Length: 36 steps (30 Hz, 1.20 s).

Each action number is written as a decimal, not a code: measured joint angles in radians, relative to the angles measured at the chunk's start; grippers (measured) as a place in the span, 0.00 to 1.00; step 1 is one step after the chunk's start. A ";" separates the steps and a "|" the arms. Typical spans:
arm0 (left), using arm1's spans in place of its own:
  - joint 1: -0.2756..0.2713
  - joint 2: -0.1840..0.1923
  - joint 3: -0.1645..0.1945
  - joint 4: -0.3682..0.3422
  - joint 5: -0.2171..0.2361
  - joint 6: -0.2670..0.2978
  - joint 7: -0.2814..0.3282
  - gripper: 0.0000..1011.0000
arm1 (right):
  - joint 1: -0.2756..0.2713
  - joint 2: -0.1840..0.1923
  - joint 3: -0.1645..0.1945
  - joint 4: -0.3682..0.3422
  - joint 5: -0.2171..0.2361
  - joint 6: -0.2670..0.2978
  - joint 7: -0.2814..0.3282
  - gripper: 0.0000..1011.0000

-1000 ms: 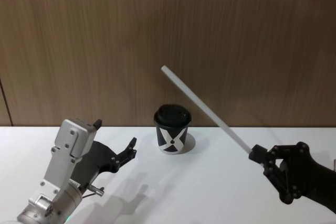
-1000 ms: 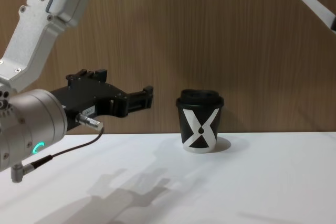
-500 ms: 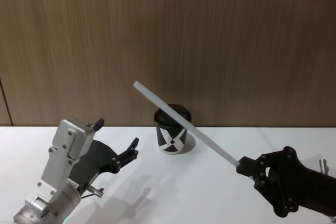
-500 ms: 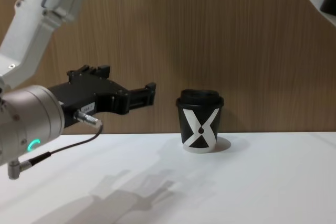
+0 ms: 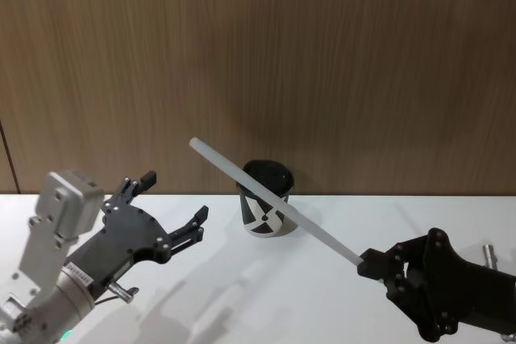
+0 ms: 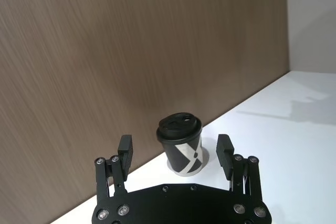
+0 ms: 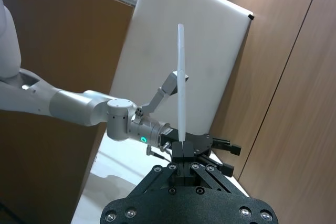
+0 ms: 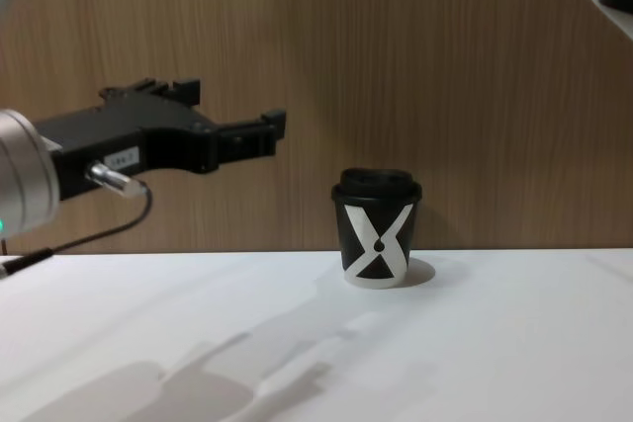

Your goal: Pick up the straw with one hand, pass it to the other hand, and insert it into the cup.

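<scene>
White straw (image 5: 274,203) sits pinched by its lower end in your right hand (image 5: 367,265), raised and slanting leftward across the cup (image 5: 260,219) on the tabletop (image 5: 242,288). Your left hand (image 5: 173,197) hovers spread to the left of the cup, not touching.

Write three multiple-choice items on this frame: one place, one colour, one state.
1. Where is the cup?
A) upright on the table, by the wood wall
B) on a tray
C) tipped over at the table's near edge

2. What colour is the straw?
A) red
B) white
C) green

3. State of the left gripper?
A) shut on the straw
B) shut on the cup
C) open, empty

Key:
1 A: it stands upright on the table before the wall.
2 B: the right gripper holds a white straw.
3 C: its fingers are spread with nothing between them.
</scene>
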 joint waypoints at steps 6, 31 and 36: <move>0.024 0.034 -0.044 -0.041 -0.076 0.003 -0.060 0.99 | 0.003 0.000 -0.003 0.000 0.004 0.001 0.008 0.00; 0.099 0.153 -0.157 -0.153 -0.372 0.021 -0.344 0.99 | 0.008 -0.001 -0.009 0.000 0.011 0.002 0.020 0.00; 0.098 0.160 -0.156 -0.159 -0.394 0.006 -0.380 0.99 | 0.009 -0.001 -0.010 0.000 0.011 0.002 0.021 0.00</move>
